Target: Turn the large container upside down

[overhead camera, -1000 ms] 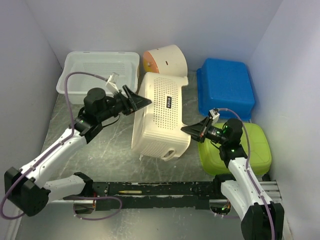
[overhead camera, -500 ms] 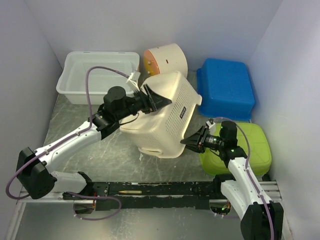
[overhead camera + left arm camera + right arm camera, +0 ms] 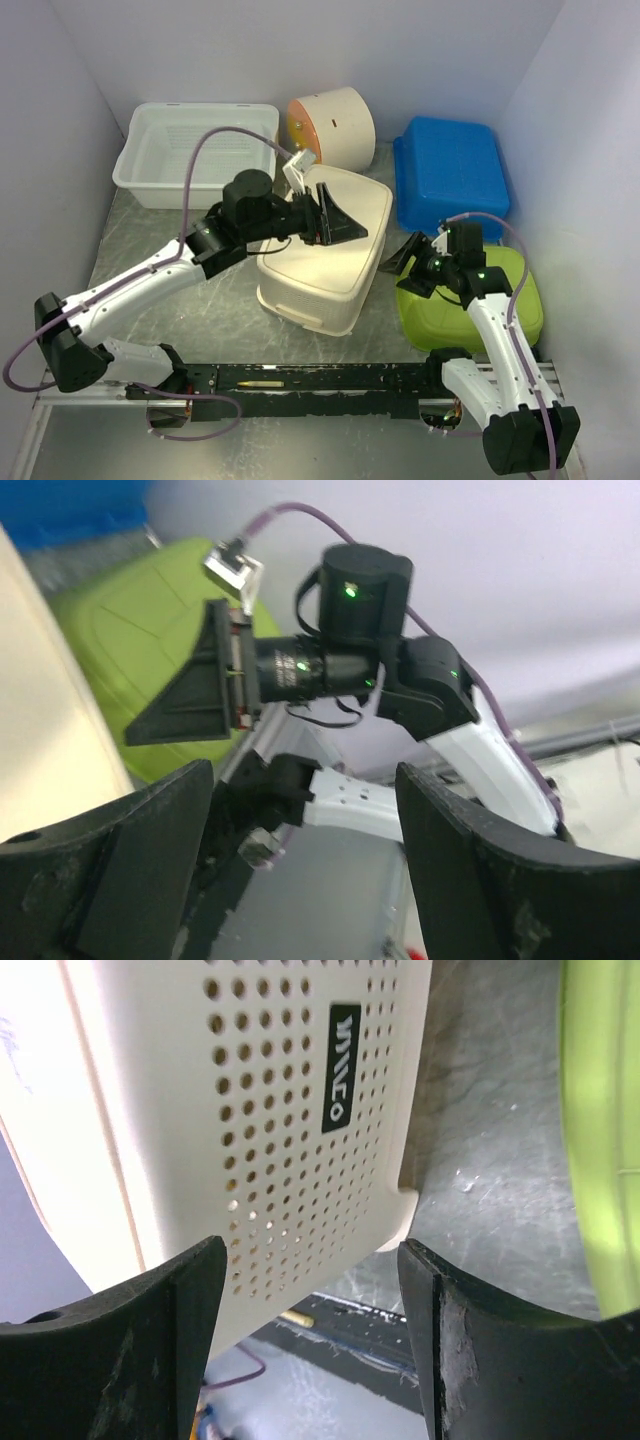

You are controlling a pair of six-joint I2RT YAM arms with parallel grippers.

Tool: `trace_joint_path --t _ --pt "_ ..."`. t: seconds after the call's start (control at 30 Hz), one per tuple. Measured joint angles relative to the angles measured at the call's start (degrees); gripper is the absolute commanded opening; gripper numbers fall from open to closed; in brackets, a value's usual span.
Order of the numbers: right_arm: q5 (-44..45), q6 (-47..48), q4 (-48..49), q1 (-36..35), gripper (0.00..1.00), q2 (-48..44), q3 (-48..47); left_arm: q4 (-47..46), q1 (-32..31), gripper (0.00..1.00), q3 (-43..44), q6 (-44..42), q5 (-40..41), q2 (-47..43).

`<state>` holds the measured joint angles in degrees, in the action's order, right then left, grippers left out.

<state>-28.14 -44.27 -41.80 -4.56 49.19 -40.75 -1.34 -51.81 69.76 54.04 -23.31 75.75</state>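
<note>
Cream container [image 3: 330, 270] has tipped bottom-up; right gripper [image 3: 403, 265] has let go

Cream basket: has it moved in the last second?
Yes. The cream basket has rolled rightward, toward the green tub, going from lying on its side to bottom-up.
</note>
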Motion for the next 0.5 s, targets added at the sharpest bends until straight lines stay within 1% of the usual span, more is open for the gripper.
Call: trace_joint_path --t 0.13,0.23,0.3,0.4,0.5 --pt "6.1 4.5 -4.9 0.0 0.69 0.6 -7.6 15.1 0.9 0.87 9.6 -7.2 8.0 -1.9" --pt "8.7 8.0 -6.8 0.0 0.69 0.5 -13.0 23.4 5.3 0.89 12.0 -11.1 12.8 -5.7" --pt "9.6 10.1 -7.1 0.0 0.69 0.5 -16.3 27.8 10.8 0.92 11.1 -13.3 14.3 -8.4" --pt "10.0 12.6 -7.0 0.0 0.69 0.0 -19.8 32.0 19.1 0.93 6.4 -16.0 15.4 -11.7" --pt "10.0 14.5 -6.3 0.0 0.7 -0.2 -21.9 33.7 24.5 0.93 0.3 -17.6 13.6 -12.5"
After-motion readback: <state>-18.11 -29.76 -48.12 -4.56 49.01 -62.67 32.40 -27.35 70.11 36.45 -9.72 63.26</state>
